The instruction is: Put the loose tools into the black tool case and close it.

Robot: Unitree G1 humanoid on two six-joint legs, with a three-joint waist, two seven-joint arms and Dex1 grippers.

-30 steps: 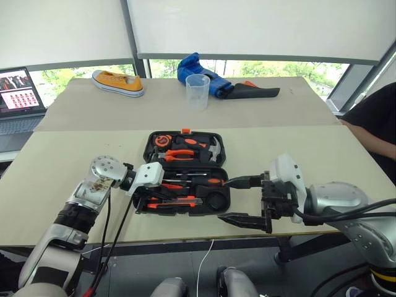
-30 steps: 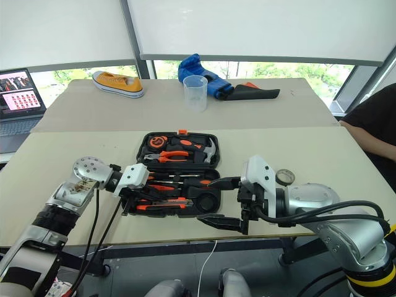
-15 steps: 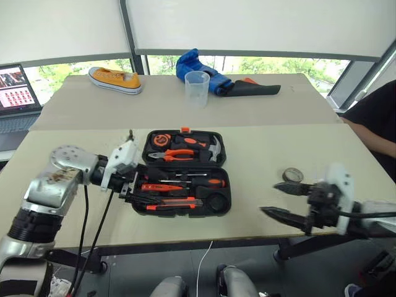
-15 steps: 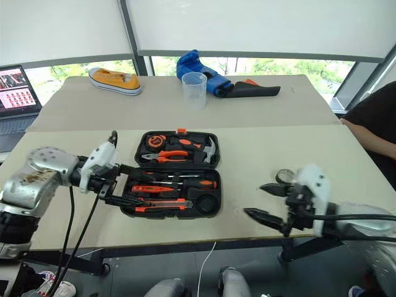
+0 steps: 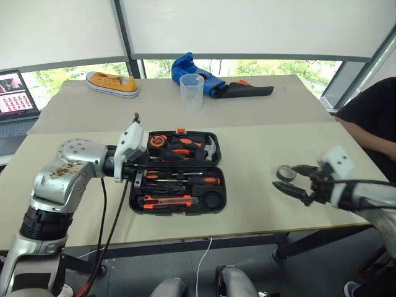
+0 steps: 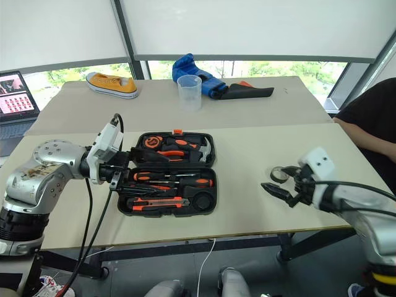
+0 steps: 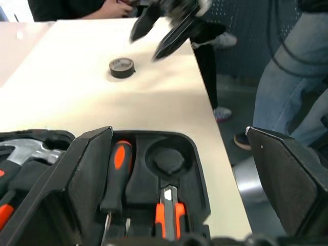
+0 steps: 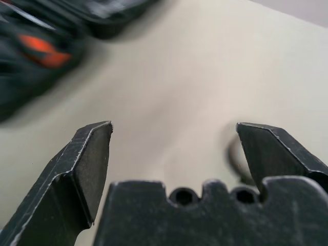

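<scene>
With the black tool case [image 5: 178, 172] lying open on the table [image 5: 260, 151], the last loose tool, a small tape roll [image 5: 285, 172], is approached by the empty, wide-open right tool [image 5: 293, 181]; closing around it is called for next, while the left tool [image 7: 174, 205] is held open above the case.

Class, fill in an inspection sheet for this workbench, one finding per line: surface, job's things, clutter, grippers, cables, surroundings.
Surface: beige tabletop, two tables pushed together.
Job's things: black plastic tool case lies open, with screwdrivers and a utility knife in the near half; its round recess is empty. Small black tape roll lies loose on the table, apart from the case.
Clutter: yellow sneaker, clear plastic cup, blue glove on a dark sheath.
Grippers: left gripper open at the case's left edge; right gripper open beside the tape roll.
Cables: black cables hang from the left arm.
Surroundings: laptop, windows, a seated person.
</scene>
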